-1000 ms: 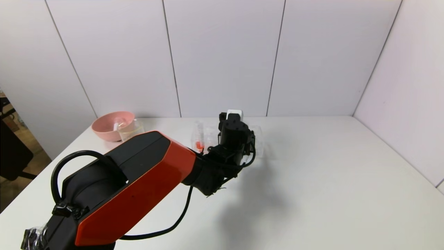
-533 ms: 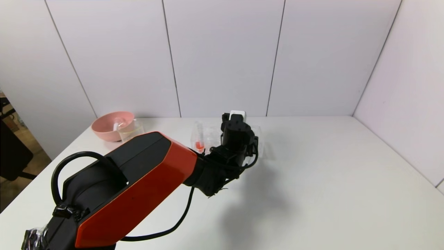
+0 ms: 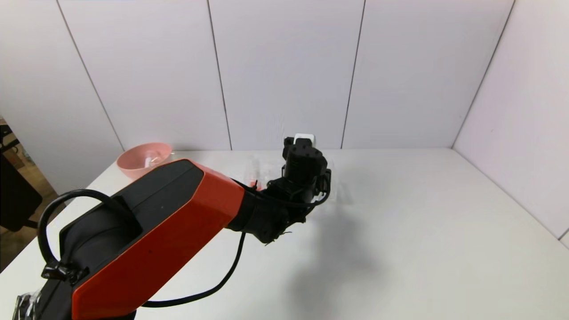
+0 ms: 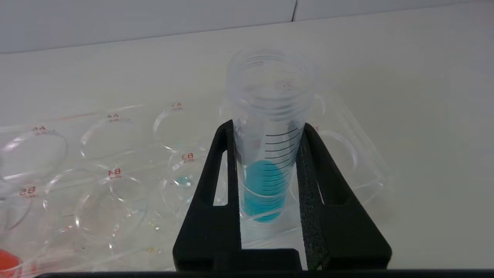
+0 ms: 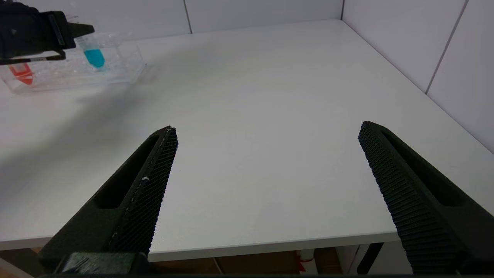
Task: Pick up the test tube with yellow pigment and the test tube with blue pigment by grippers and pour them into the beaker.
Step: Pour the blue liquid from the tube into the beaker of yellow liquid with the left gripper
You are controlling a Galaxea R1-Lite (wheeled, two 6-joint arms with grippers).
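My left gripper is shut on the test tube with blue pigment. It holds the tube upright over the right end of the clear rack, with the tube's tip still at the rack's top. The right wrist view also shows this tube in the left gripper. In the head view the left gripper hides the tube. The beaker is hidden behind my left arm. The yellow tube is out of view. My right gripper is open and empty above the table's near edge.
A red-liquid tube stands at the rack's other end and also shows in the head view. A pink bowl sits at the back left. My left arm's orange link fills the near left. A wall bounds the table's right side.
My left arm has risen and shifted a little left, so its orange link now covers the beaker. The left gripper stays at the rack, slightly higher.
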